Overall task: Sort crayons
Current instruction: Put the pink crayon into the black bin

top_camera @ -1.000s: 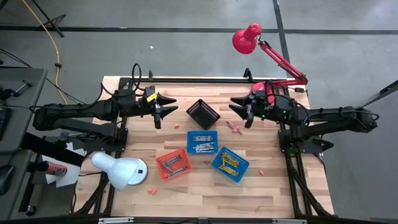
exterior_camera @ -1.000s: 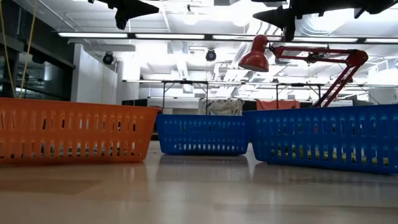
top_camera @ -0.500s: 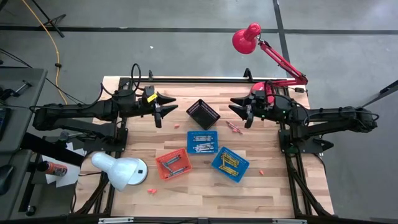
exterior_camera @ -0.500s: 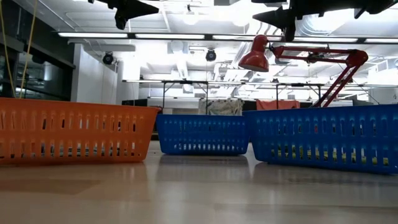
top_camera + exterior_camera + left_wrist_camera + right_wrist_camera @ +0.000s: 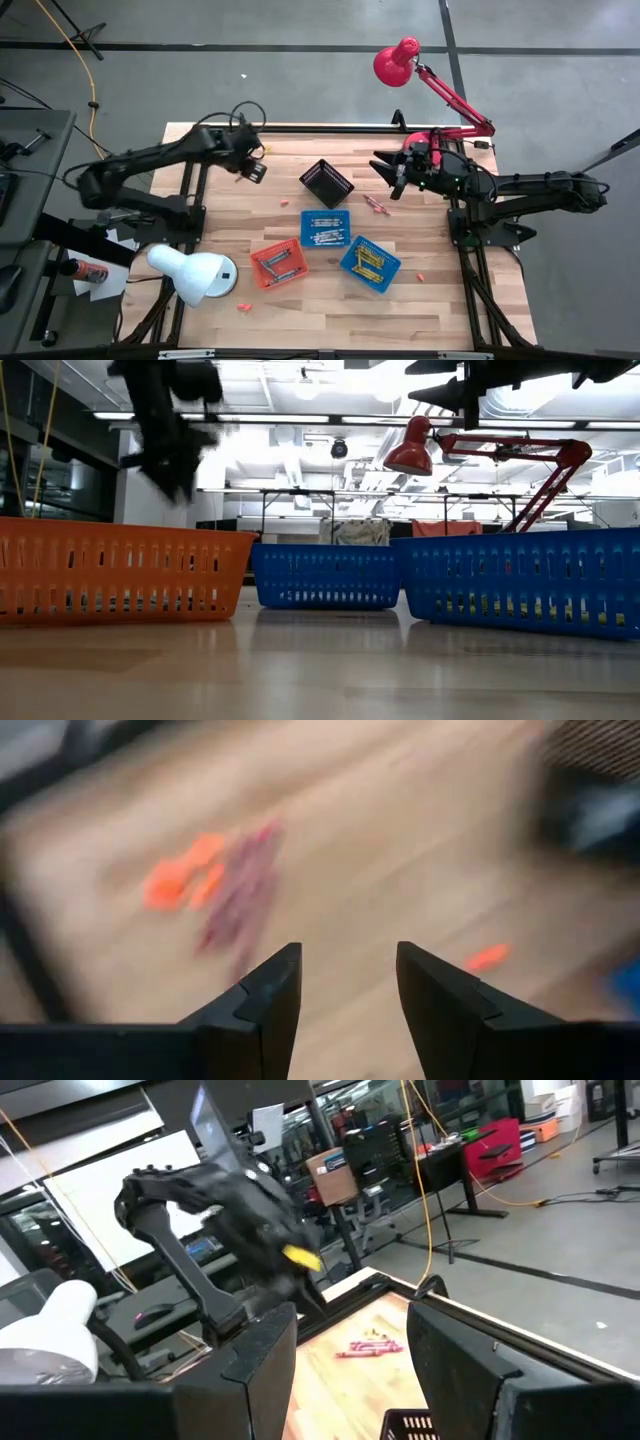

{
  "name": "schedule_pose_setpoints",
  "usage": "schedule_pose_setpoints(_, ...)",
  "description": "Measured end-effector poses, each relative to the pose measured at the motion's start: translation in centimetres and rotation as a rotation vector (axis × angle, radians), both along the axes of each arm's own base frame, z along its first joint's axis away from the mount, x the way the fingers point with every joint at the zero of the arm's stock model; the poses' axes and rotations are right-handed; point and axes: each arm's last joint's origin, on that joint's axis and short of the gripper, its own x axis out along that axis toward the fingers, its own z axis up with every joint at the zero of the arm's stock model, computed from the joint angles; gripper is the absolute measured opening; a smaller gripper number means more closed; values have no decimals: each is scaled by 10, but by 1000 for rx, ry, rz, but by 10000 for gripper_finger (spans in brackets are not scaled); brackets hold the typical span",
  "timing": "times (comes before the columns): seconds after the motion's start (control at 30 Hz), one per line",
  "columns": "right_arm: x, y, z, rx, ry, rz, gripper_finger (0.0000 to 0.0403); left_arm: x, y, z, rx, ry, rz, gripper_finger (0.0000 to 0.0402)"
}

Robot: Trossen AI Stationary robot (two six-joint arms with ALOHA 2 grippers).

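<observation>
The left claw (image 5: 342,982) is smeared by motion in the low view, and its wrist view blurs the loose crayons (image 5: 215,885) on the table (image 5: 420,300) into streaks — their long axes there cannot be told. Its fingers stand apart, empty, as do the right claw's (image 5: 350,1350). From above, crayons lie lengthwise across the blue baskets (image 5: 326,228) and the orange basket (image 5: 277,264); strays sit near the black basket (image 5: 327,182).
</observation>
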Motion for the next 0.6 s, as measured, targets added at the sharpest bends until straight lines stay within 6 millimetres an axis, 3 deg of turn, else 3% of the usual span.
schedule_pose_setpoints(0.2,0,0,-1,46,-2,2,184,-3,29,-43,-172,307,19,154)
schedule_pose_setpoints(0.37,0,0,-3,55,11,3,184,4,47,-69,-253,374,-91,154)
schedule_pose_setpoints(0.6,0,0,-4,56,17,5,184,0,68,-94,-353,399,-105,154)
